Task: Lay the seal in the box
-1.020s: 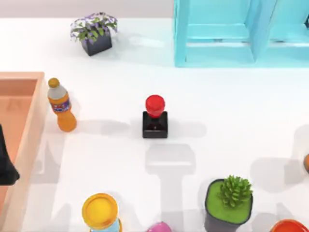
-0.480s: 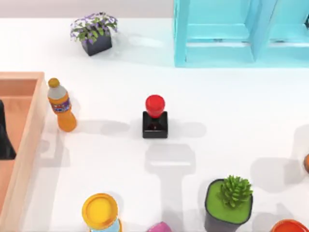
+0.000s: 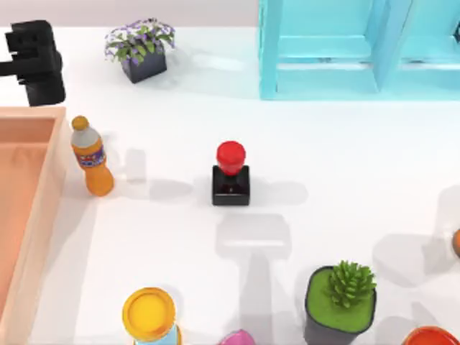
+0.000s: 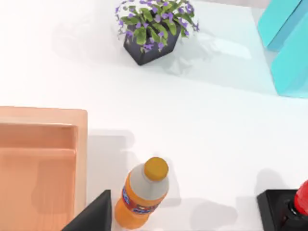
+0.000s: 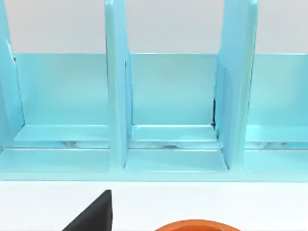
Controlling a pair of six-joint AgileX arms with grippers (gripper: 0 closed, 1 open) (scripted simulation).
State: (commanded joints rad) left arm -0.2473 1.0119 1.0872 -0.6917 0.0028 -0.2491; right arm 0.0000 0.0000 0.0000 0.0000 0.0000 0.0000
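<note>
Beside the box (image 3: 37, 208) (seal (image 3: 231, 175) outside it), left gripper (image 3: 34, 61) hovers; jaw state unclear.

Inspector A: The seal (image 3: 231, 176) stands upright near the middle of the worktop (image 3: 345, 165), resting on its base.

Inspector B: Left of it?

Inspector A: A soda bottle (image 3: 90, 157), upright, just beside the box's right wall. The box (image 3: 43, 208) sits at the left edge. The seal is outside it, well apart.

Inspector B: Behind?

Inspector A: A flowering plant pot (image 3: 141, 49) at the back left; a shelf frame (image 3: 359, 50) at the back right. The left arm's tool (image 3: 34, 59) is at the far back left, behind the box.

Inspector B: In front?

Inspector A: A succulent pot (image 3: 340, 302) to the front right of the seal; a lidded container (image 3: 149, 315) to the front left.
</note>
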